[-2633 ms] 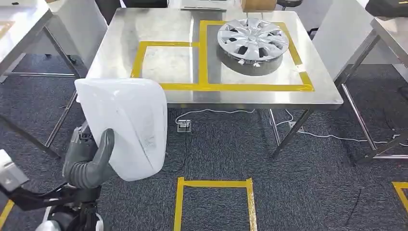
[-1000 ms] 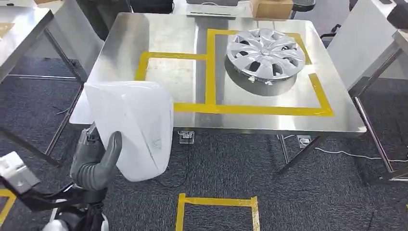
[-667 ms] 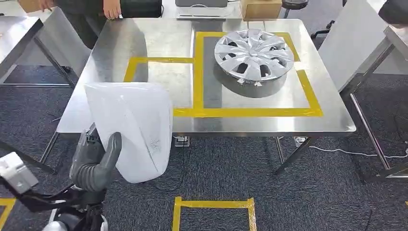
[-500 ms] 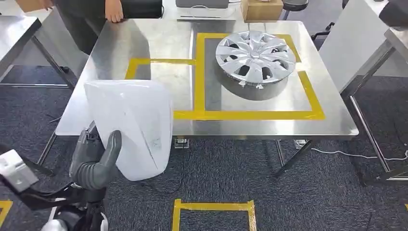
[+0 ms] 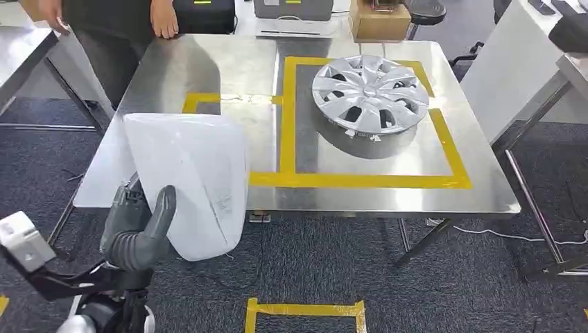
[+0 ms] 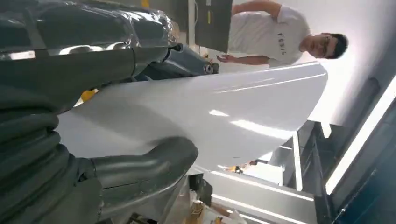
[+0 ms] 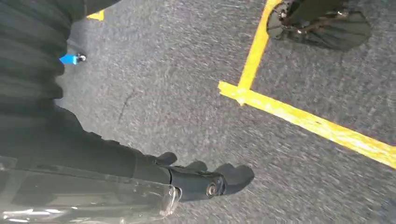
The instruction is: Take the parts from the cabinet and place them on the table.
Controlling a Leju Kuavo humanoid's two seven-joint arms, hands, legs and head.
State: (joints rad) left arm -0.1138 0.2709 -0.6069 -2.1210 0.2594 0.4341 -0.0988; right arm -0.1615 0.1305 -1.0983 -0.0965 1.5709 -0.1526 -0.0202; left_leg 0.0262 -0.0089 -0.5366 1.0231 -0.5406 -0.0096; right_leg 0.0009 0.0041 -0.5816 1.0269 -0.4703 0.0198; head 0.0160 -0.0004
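My left hand (image 5: 139,232) holds a large white plastic shell part (image 5: 191,180) upright, low at the left and in front of the steel table (image 5: 173,76). The thumb presses on the part's near face, and the left wrist view has the same thumb (image 6: 140,165) lying on the white part (image 6: 210,112). A silver hubcap (image 5: 369,91) lies inside the big yellow taped rectangle on the table. The smaller taped rectangle (image 5: 201,100) to its left is partly hidden behind the part. My right hand (image 7: 201,179) hangs over the carpet with nothing in it, its fingers loosely apart.
A person (image 5: 104,17) stands at the table's far left corner, one hand at the edge. A cardboard box (image 5: 378,21) and a black case (image 5: 204,14) sit beyond the table. Other steel tables (image 5: 21,48) flank both sides. A yellow taped square (image 5: 305,309) marks the carpet; a cable (image 5: 485,232) lies under the table.
The whole picture has shifted: the camera moved, and the table now lies nearer and lower in view. A person has come into sight at the far left. The white part stays in my left hand.
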